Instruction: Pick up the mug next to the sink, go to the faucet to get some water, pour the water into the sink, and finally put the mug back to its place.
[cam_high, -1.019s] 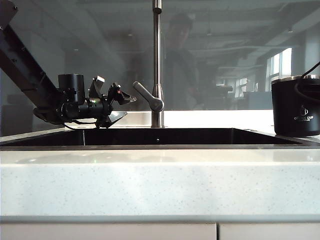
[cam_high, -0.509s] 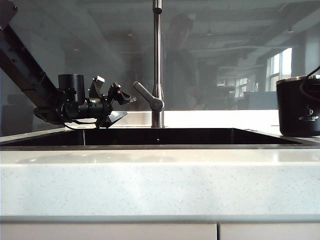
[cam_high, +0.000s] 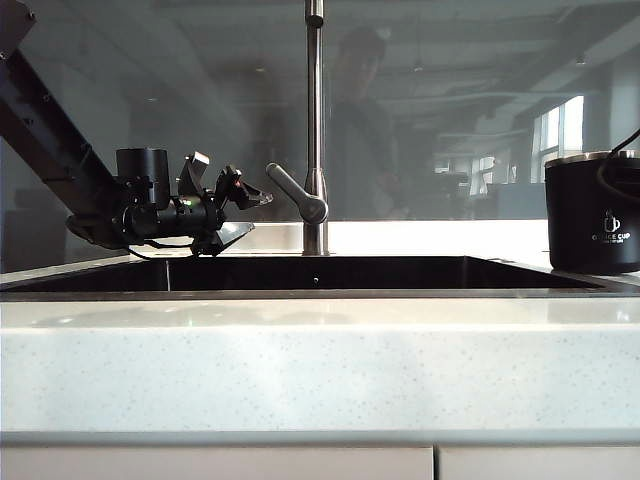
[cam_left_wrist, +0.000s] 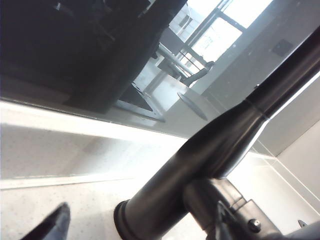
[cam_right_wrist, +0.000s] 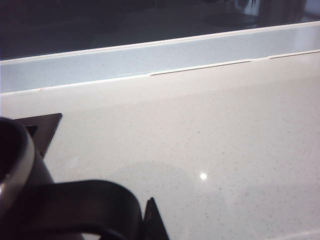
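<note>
Sink (cam_high: 330, 272) sits low mid-counter, faucet (cam_high: 315, 120) behind it. My left gripper (cam_high: 245, 195) waits spread wide just beside the lever (cam_high: 296, 194), prob ready to work it. Right gripper (cam_right_wrist: 148, 220), pinched on the mug (cam_high: 593, 212) handle, holds it on the counter, right of sink.

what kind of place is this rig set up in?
Probably a kitchenette in an office: a dark sink recessed in a pale speckled countertop, a tall steel faucet behind it, and a glass partition reflecting an open-plan room with windows. A black mug is at right.
</note>
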